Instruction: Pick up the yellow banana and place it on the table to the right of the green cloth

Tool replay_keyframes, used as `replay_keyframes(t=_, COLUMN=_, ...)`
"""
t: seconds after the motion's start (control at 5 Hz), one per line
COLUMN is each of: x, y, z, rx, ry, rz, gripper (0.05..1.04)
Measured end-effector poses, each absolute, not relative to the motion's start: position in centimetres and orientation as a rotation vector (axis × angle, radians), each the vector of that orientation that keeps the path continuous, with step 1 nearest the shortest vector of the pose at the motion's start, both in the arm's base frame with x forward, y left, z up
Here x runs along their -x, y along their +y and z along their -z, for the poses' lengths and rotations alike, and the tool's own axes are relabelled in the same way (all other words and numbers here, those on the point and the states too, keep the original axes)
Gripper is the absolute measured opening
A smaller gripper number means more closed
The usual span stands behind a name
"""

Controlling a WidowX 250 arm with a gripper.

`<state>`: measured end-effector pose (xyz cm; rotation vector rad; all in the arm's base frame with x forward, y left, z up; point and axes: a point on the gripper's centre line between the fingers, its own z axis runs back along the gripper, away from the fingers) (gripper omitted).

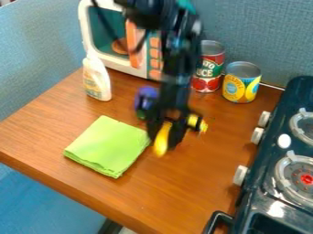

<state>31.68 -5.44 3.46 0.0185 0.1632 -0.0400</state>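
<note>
The black gripper (165, 130) hangs from the top of the camera view, low over the middle of the wooden table, just right of a folded green cloth (109, 146). A yellow object (161, 140) shows at the gripper, with more yellow to its right; the gripper hides part of it, and whether it is held cannot be told. Behind and left of the gripper is a small purple and green object (145, 99), partly covered by the arm.
A toy microwave (116, 61) stands at the back, with a white bottle (96, 80) in front. Back right are a red-labelled can (207, 68) and a yellow-labelled can (241, 84). A dark toy stove (260, 183) with knobs borders the right side.
</note>
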Motion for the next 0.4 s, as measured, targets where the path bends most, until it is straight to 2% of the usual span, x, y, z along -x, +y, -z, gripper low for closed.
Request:
replay_keyframes(t=0.2, x=-31.19, y=-5.64, z=-1.25, rx=0.005, ry=0.126, rz=0.040, gripper=0.499)
replay_keyframes(t=0.4, x=-30.76, y=-5.64, z=-1.21, rx=0.017, ry=0.083, rz=0.061, gripper=0.499)
